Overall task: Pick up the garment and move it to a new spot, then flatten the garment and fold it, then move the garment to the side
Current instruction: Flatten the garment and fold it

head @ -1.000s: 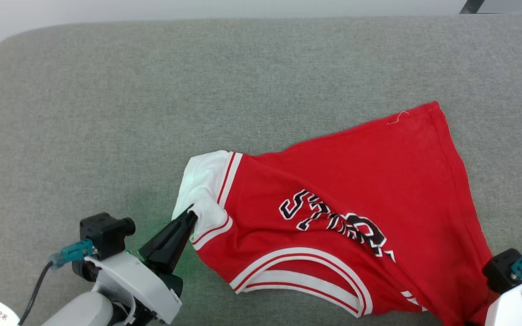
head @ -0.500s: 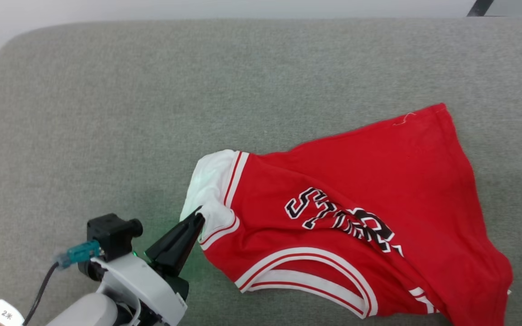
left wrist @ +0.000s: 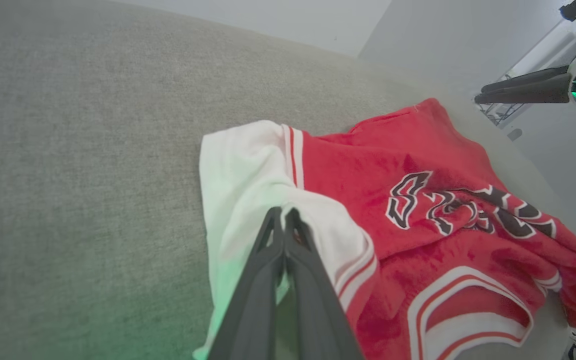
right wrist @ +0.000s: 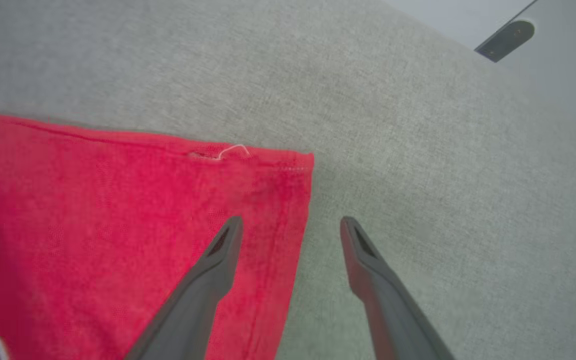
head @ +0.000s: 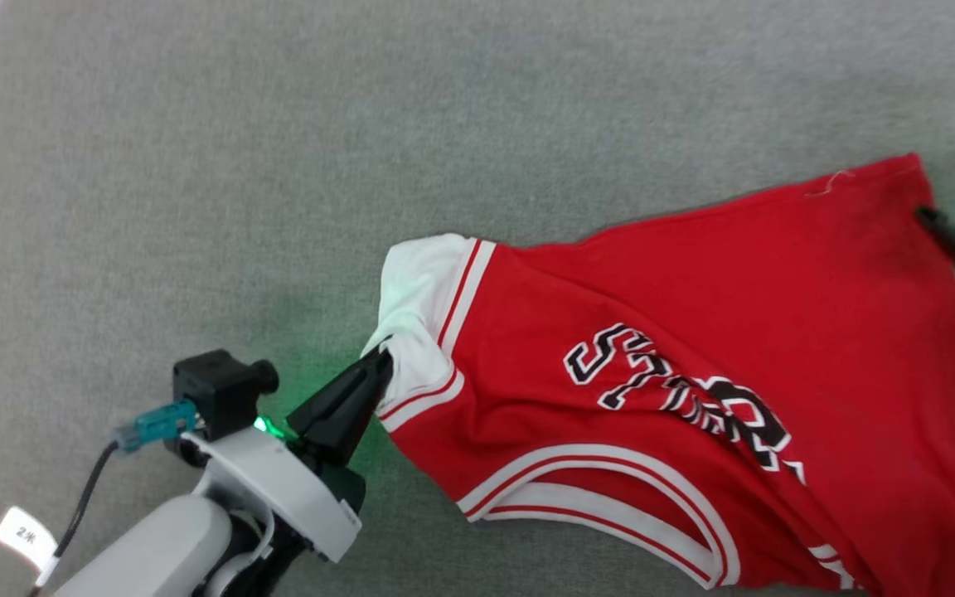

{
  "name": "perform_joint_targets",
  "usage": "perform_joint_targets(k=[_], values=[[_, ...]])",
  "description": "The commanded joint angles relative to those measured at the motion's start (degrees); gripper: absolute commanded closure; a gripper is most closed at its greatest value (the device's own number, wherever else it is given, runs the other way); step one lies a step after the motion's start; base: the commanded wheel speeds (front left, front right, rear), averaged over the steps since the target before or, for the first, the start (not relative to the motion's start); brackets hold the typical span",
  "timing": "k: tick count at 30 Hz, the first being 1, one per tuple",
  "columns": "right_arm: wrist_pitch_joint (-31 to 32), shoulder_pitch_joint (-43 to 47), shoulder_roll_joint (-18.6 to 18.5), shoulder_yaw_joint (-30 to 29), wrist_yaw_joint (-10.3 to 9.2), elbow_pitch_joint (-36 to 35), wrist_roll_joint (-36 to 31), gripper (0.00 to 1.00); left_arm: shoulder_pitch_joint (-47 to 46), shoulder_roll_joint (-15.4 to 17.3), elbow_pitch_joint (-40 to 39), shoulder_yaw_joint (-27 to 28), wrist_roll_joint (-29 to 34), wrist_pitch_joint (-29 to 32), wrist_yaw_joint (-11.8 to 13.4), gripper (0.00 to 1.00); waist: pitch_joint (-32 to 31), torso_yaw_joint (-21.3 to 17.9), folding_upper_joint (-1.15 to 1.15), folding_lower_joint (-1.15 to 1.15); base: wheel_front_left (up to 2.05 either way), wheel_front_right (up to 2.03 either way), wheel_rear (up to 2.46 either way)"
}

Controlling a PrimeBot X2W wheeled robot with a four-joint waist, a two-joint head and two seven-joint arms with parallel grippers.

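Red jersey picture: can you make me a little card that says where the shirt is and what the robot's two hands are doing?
surface: grey fabric surface
garment: red jersey, lying rumpled, black lettering facing up
left gripper: shut on the jersey's white side panel
right gripper: open at the jersey's plain red corner, one finger over the cloth, one over the grey surface
folded: not yet

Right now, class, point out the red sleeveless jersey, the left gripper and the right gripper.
red sleeveless jersey [head: 693,332], head view, red cloth above lettering.
left gripper [left wrist: 283,214], left wrist view, shut fingertips on white panel.
right gripper [right wrist: 292,222], right wrist view, gap between open fingertips.
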Motion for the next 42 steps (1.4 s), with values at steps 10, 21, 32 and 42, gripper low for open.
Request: perform_joint_targets(k=[10,21,32,42], values=[[-0.86,-7.22,-1.80,6.90,-0.08,15.31,-0.57,0.00,-4.02,-2.80,3.69,-0.69,1.21,-1.33,-2.49,1.00,5.34,3.88,0.00,0.00,0.00,0.00,0.00],[-3.39,-6.69,-2.05,9.43,-0.09,18.25,2.27,1.00,-4.60,-3.41,6.19,-0.41,0.42,-2.35,-3.48,1.00,3.02,3.11,0.00,0.00,0.00,0.00,0.00],[-25.16,-14.08,5.62,-4.21,-0.09,23.56,0.78,1.00,-12.82,-1.74,6.39,3.10,3.46,-2.49,-2.52,1.00,0.00,1.67,0.00,0.00,0.00,0.00,0.00],[-38.31,-33.91,14.81,-17.71,-0.08,33.02,-5.33,1.00,-38.29,-6.03,16.07,11.79,-7.43,3.43,-5.32,1.00,5.13,-1.01,0.00,0.00,0.00,0.00,0.00]])
